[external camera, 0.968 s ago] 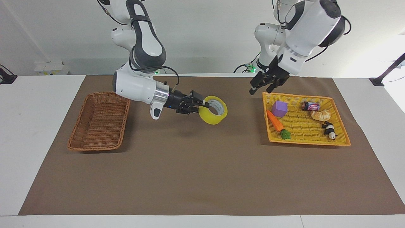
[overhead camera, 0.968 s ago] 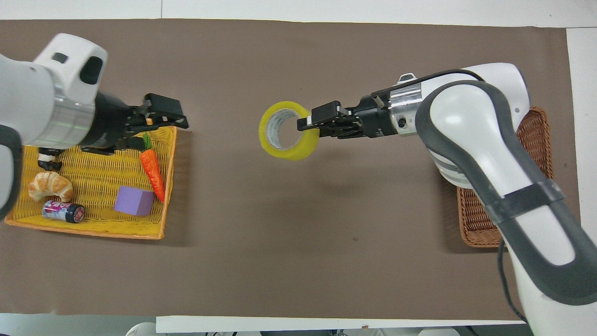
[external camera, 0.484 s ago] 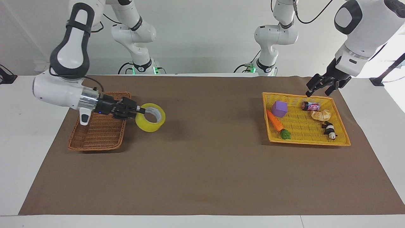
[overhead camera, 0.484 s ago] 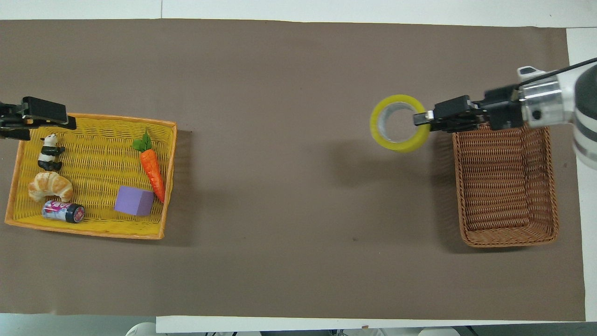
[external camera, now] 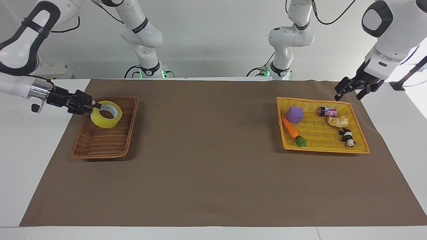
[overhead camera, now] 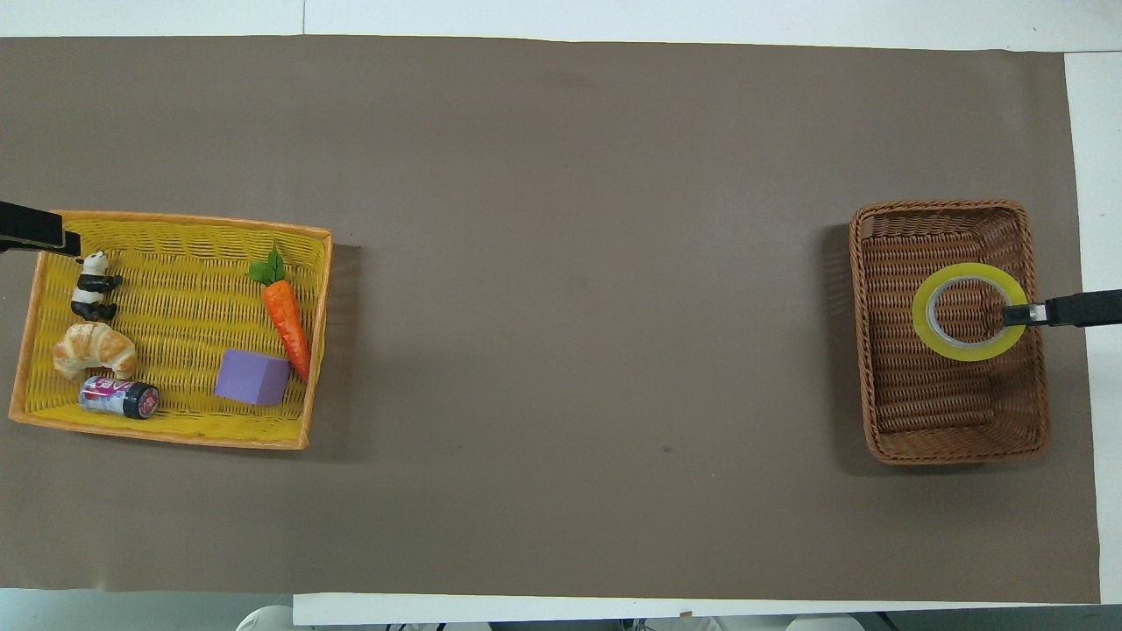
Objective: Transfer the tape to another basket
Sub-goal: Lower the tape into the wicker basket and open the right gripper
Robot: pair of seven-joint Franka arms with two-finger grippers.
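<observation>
The yellow tape (external camera: 101, 122) is a wide roll with a white core. My right gripper (external camera: 95, 106) is shut on its rim and holds it, opening up, a little above the brown wicker basket (external camera: 103, 141), over about its middle. The overhead view shows the tape (overhead camera: 922, 317) inside the basket's (overhead camera: 929, 416) outline, with only the right gripper's (overhead camera: 1017, 314) tips in view. My left gripper (external camera: 353, 90) is open and empty in the air by the yellow tray's corner at the left arm's end. Just its tip (overhead camera: 35, 238) shows in the overhead view.
The flat yellow tray (external camera: 320, 148) lies at the left arm's end of the brown mat. It holds a purple cube (external camera: 295, 114), a carrot (external camera: 289, 127), a small can (external camera: 327, 111), a croissant (external camera: 338, 120) and a panda figure (external camera: 348, 136).
My right gripper carried the tape from over the middle of the mat to over the brown basket. My left gripper drew back from the tray's inner corner to its outer corner.
</observation>
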